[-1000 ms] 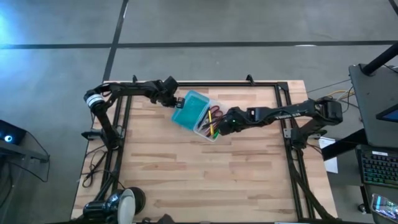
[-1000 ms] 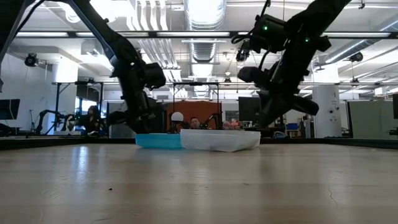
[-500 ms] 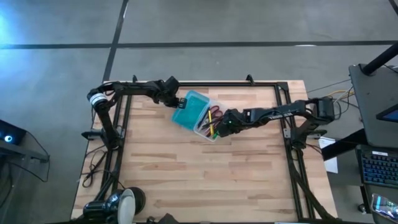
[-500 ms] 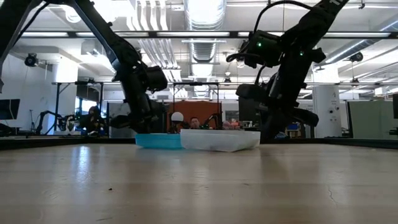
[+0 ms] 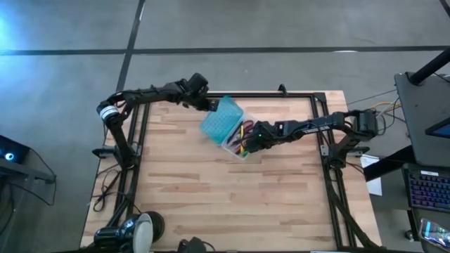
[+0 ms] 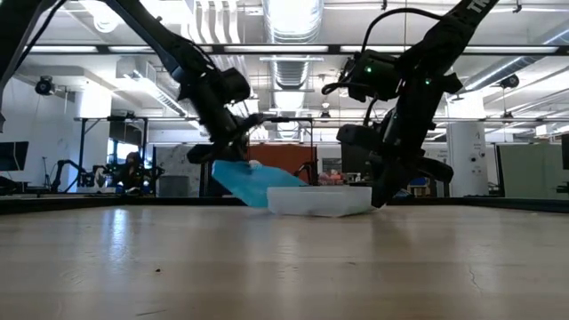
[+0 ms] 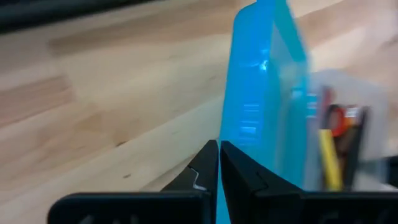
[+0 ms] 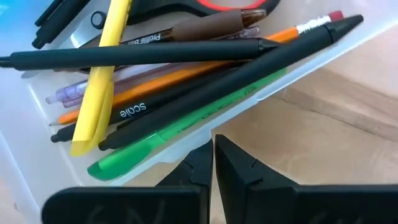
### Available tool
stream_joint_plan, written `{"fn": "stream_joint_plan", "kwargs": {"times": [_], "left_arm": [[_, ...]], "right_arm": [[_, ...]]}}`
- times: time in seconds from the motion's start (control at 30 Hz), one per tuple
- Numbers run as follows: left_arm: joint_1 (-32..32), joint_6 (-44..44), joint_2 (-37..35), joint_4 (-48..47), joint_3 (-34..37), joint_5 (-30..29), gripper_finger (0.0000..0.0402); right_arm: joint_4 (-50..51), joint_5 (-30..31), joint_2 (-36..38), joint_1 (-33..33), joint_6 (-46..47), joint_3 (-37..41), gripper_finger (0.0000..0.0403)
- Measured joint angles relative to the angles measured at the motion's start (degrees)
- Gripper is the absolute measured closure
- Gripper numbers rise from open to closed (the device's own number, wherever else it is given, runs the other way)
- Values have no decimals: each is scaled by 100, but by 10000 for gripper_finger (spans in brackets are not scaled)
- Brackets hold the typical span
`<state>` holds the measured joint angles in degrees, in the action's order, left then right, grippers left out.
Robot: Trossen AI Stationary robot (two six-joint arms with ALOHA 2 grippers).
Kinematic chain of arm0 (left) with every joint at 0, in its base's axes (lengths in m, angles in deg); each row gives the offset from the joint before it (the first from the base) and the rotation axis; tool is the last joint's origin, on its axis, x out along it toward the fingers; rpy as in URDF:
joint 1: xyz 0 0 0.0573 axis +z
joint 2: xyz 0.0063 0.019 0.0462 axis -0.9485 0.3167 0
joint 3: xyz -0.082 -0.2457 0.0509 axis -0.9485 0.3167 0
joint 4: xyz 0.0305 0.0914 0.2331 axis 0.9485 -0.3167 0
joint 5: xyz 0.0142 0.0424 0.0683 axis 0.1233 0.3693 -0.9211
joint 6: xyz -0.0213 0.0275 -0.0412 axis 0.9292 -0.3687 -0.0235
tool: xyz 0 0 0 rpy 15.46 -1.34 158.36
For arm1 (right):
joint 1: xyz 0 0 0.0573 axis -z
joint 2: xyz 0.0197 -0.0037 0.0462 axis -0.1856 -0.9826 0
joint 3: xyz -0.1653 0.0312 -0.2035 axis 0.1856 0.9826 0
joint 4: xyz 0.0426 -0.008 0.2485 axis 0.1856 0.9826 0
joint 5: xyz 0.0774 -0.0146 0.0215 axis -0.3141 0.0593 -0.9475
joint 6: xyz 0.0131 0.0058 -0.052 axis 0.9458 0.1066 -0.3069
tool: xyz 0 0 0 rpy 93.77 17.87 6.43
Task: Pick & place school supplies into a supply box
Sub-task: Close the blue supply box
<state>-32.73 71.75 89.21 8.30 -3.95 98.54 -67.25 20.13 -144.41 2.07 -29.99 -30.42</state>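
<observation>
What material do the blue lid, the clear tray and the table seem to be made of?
Translucent teal-blue hinged lid: probably glossy plastic; light passes through it.
Clear rectangular tray: apparently frosted plastic; pens show through its wall.
Pale plank table: looks like matte wood; grain and joints are visible.

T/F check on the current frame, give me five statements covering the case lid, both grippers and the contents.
1. The teal lid half is tilted up off the table. True.
2. The left gripper hangs clear of the case. False: it is shut on the teal lid half's edge, as the left wrist view shows.
3. Pens and pencils lie in the clear half, among them a yellow pen and a green pen. True.
4. The red-handled scissors lie on the table beside the case. False: they are in the clear half with the pens.
5. The right gripper is parked at the table's far right edge. False: it is at the clear half's outer wall, fingers together.
</observation>
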Motion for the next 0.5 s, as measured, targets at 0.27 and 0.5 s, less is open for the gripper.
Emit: {"fn": "stream_joint_plan", "kwargs": {"times": [0.27,0.5], "left_arm": [[-161,166,-8,13,-532,365,400],[-470,539,-24,236,-793,822,400]], "right_arm": [[4,38,7,79,-57,25,392],[-12,41,11,231,-188,44,392]]}}
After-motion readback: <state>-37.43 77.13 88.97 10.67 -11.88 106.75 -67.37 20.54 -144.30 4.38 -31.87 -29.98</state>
